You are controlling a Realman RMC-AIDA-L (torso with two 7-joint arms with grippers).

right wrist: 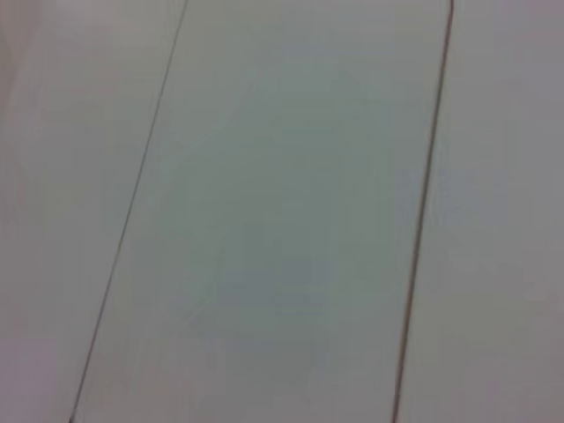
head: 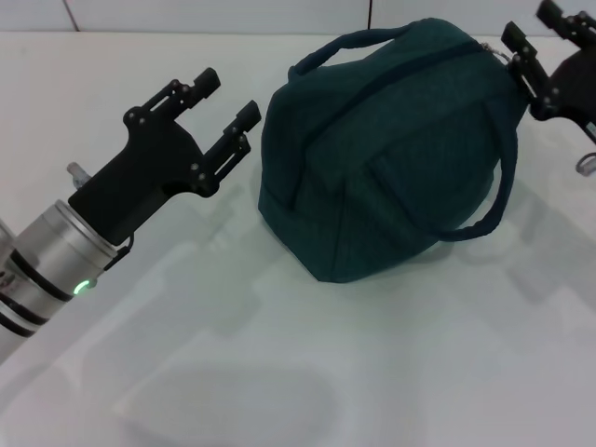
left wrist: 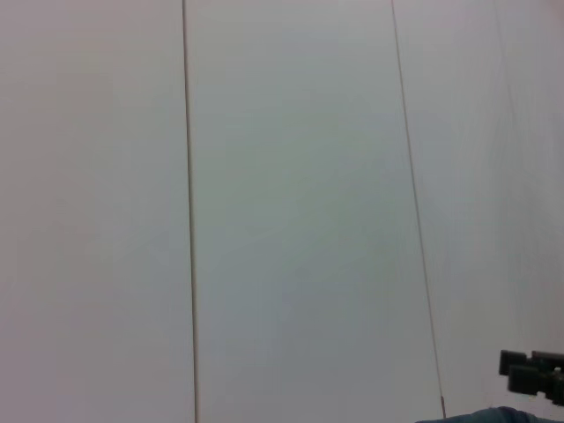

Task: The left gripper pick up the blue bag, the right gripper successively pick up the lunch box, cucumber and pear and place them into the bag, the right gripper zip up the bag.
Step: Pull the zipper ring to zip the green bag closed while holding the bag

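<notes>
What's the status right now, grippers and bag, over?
Left gripper open, beside the bag, not touching. Right gripper at the bag's zipper end. Blue bag on the table, looks zipped. Nothing in the way.

Blue bag [head: 391, 158] — zipped shut, bulging; handles drooping.

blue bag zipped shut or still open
Shut, as far as the head view shows: the blue bag has no gap along its top, and the right gripper is at its zipper end.

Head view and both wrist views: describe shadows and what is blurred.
Head view: soft shadows fall on the table beneath the blue bag and the left gripper. Left wrist view: only pale panels, the right gripper blurred in one corner. Right wrist view: soft, featureless panels.
</notes>
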